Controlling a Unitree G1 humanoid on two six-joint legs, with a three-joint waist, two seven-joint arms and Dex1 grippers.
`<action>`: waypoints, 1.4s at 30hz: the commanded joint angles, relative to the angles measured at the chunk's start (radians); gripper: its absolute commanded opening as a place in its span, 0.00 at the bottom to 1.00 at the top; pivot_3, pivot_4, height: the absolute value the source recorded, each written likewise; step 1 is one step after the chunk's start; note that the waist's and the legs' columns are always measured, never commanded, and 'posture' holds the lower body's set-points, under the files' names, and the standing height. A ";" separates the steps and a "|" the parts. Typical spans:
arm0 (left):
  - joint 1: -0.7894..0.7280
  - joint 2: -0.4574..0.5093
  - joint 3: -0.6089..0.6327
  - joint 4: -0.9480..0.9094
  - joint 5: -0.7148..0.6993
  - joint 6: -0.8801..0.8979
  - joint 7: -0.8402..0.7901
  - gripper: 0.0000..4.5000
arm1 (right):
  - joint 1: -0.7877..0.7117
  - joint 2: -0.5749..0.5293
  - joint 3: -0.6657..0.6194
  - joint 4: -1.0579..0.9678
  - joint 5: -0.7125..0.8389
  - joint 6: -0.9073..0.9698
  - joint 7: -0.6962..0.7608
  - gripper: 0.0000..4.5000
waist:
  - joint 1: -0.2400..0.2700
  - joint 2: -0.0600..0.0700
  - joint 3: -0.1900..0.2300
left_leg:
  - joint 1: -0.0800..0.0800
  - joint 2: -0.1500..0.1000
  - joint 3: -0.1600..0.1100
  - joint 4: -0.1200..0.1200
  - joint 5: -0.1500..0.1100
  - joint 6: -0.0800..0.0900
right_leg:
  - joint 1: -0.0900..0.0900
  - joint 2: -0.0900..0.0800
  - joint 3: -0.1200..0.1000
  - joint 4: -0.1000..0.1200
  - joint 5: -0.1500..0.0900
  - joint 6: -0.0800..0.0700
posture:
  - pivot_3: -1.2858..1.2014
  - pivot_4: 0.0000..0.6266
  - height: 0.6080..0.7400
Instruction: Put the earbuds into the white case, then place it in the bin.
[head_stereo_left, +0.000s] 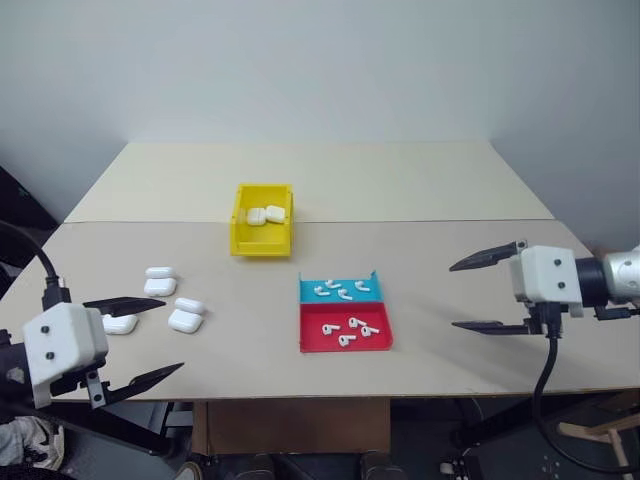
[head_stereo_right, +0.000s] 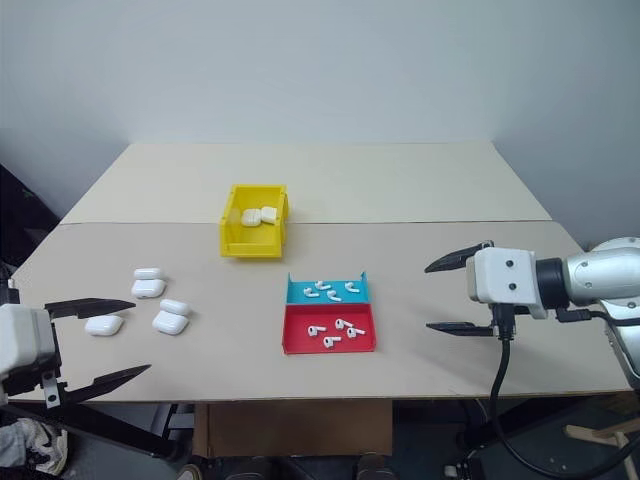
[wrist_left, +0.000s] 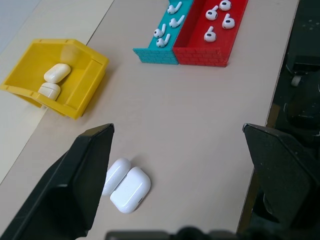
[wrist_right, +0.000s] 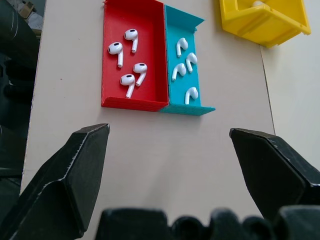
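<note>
Left gripper (head_stereo_left: 138, 340): hovering over the near left edge of the tabletop (head_stereo_left: 440, 250), jaws standing wide, holding nothing.
Right gripper (head_stereo_left: 490, 295): hovering over the near right side, jaws spread wide, holding nothing.
White cases (head_stereo_left: 186, 314): three lying on the near left, one (head_stereo_left: 120, 323) sitting just beside the left gripper's upper finger.
Red tray (head_stereo_left: 345, 343): sitting near centre, holding four earbuds (head_stereo_left: 352, 327).
Teal tray (head_stereo_left: 340, 295): touching the red tray's far side, holding four more earbuds.
Bin (head_stereo_left: 262, 240): standing farther back, left of centre, already containing two white cases.
</note>
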 joint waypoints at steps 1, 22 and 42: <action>-0.004 0.010 0.020 -0.017 -0.030 0.016 -0.003 1.00 | -0.014 -0.003 -0.036 -0.013 0.006 -0.023 -0.003 0.99 | 0.000 0.000 0.000 | 0.000 0.000 0.000 0.000 0.000 0.000 | 0.000 0.000 0.000 0.000 0.000 0.000 | 0.52 0.24 1.00; 0.145 -0.105 0.187 -0.322 -0.042 0.404 0.269 1.00 | -0.071 0.017 0.023 0.035 -0.023 -0.054 0.011 0.99 | -0.005 -0.001 0.000 | 0.000 0.000 0.000 0.000 0.000 0.000 | 0.000 0.000 0.000 0.000 0.000 0.000 | 0.52 0.24 1.00; -0.180 0.238 0.022 -0.106 -0.076 1.318 0.577 1.00 | 0.007 0.033 0.032 -0.046 -0.026 0.011 -0.029 0.99 | -0.025 -0.003 0.001 | 0.000 -0.001 -0.002 -0.001 0.000 0.000 | -0.001 0.000 0.000 0.001 0.000 -0.001 | 0.52 0.24 1.00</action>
